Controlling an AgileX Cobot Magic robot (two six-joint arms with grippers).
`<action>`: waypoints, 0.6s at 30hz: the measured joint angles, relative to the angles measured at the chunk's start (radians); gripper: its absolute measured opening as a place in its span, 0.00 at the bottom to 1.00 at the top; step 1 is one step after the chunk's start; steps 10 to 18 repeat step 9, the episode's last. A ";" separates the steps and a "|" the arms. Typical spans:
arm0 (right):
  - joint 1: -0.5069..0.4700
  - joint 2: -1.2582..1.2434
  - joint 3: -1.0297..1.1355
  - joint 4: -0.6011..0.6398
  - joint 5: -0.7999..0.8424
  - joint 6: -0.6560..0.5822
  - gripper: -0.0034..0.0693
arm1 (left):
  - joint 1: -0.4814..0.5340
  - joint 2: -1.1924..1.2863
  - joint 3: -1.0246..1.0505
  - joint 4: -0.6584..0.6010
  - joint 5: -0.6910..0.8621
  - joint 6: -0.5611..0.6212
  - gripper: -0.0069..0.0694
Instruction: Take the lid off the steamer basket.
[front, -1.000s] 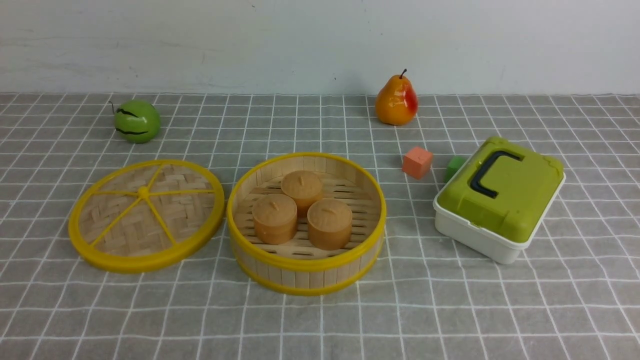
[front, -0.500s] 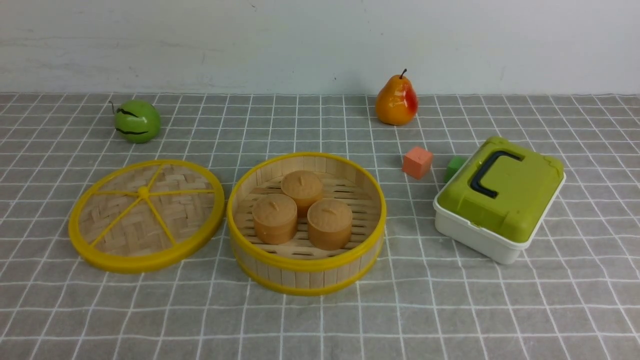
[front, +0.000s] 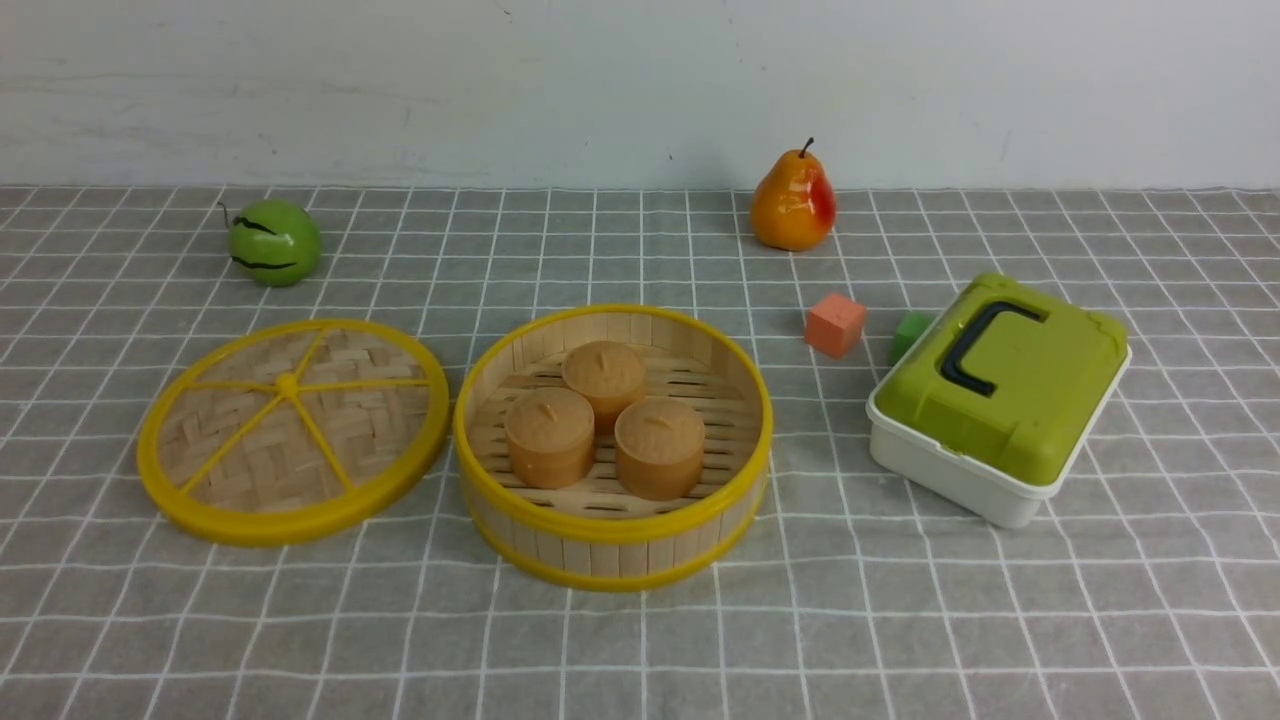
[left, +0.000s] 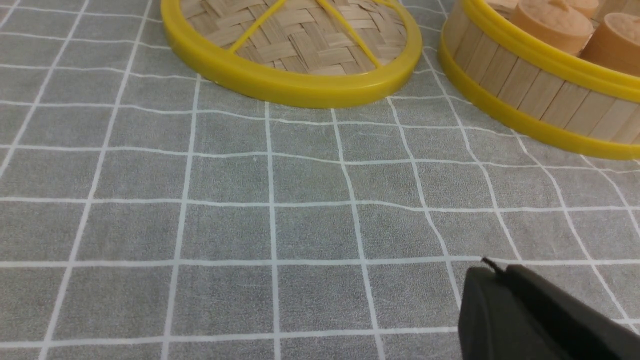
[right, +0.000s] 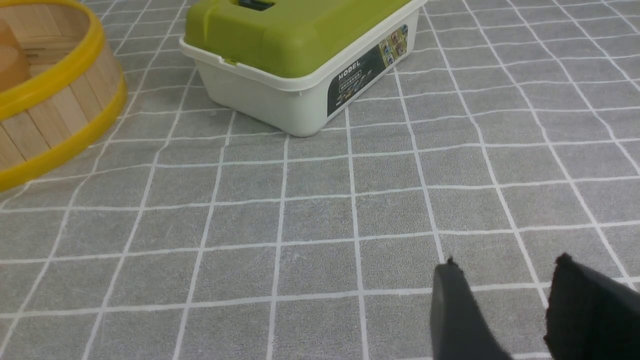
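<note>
While neither arm shows in the front view, I see each tool only through its own wrist camera. My left tool (left: 492, 272) hangs low over the grey checked tabletop (front: 900, 620), its dark fingers pressed together with only a thin seam between them, clenched on nothing. My right tool (right: 505, 267) also hangs low over the cloth, its two fingers standing apart with bare cloth between them, released and empty.

From the left tool, the lid (left: 292, 45) lies ahead at about 11 o'clock, well apart from it, and the steamer basket (left: 540, 95) sits at about 1 o'clock. From the right tool, the basket (right: 55, 100) lies off at about 10 o'clock and the white box with the green lid (right: 300, 55) at about 11 o'clock.

In the front view the lid (front: 293, 430) rests flat on the tabletop at 9 o'clock of the steamer basket (front: 612, 540), rims just beside each other; I cannot tell whether they touch. The basket stands uncovered.

Counting: one lid, one basket, three brown buns (front: 608, 378) inside it, one small striped watermelon, one pear (front: 793, 203), one orange cube (front: 834, 325), one green cube (front: 908, 333), one box (front: 995, 400).
</note>
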 joint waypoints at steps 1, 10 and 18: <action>0.000 0.000 0.000 0.000 0.000 0.000 0.38 | 0.000 0.000 0.000 0.000 0.000 0.000 0.12; 0.000 0.000 0.000 0.000 0.000 0.000 0.38 | 0.000 0.000 0.000 0.000 0.000 0.000 0.13; 0.000 0.000 0.000 0.000 0.000 0.000 0.38 | 0.000 0.000 0.000 0.000 0.000 0.000 0.13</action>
